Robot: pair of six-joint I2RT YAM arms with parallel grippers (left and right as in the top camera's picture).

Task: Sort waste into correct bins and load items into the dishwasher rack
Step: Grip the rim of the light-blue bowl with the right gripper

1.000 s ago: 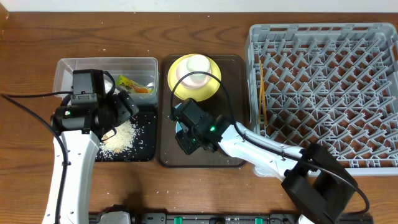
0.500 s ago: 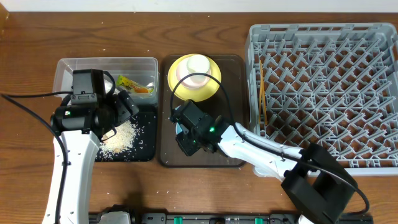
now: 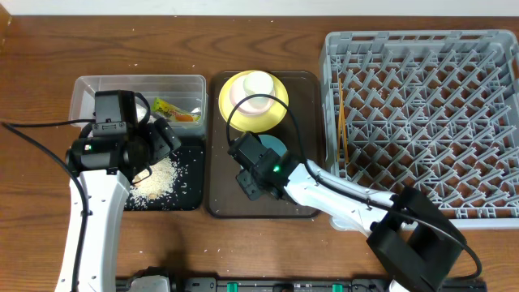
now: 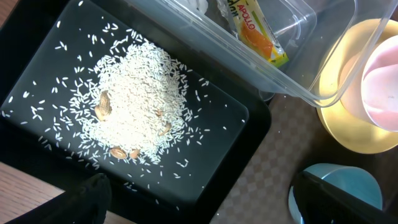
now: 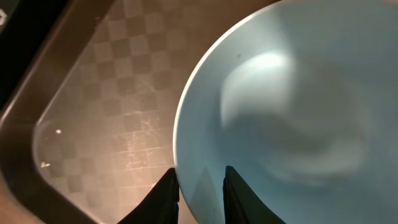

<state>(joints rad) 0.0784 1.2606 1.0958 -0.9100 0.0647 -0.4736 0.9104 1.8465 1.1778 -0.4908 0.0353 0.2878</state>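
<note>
The right pincer (image 5: 198,190) has shifted a little toward the rack side of the brown tray (image 3: 304,195), and the light-blue bowl (image 3: 274,146) has come with it. The bowl now shows near the tray's middle, where before only a sliver peeped out nearer the tray's left edge. The pincer is still part open around the bowl's rim, one finger inside and one outside. The yellow plate (image 3: 229,101) sits at the tray's far end with the pale pink-white bowl (image 3: 256,103) on it. Just left of the tray lie the black tray (image 3: 192,191), heaped with rice scraps (image 3: 158,178), and the clear tub (image 3: 85,93) holding the snack wrapper (image 3: 174,109). The left pincer (image 4: 211,202) hangs wide open over the black tray, gripping nothing. Right of the brown tray stands the grey rack (image 3: 422,122), with the chopsticks (image 3: 342,122) lying in its near-left part
</note>
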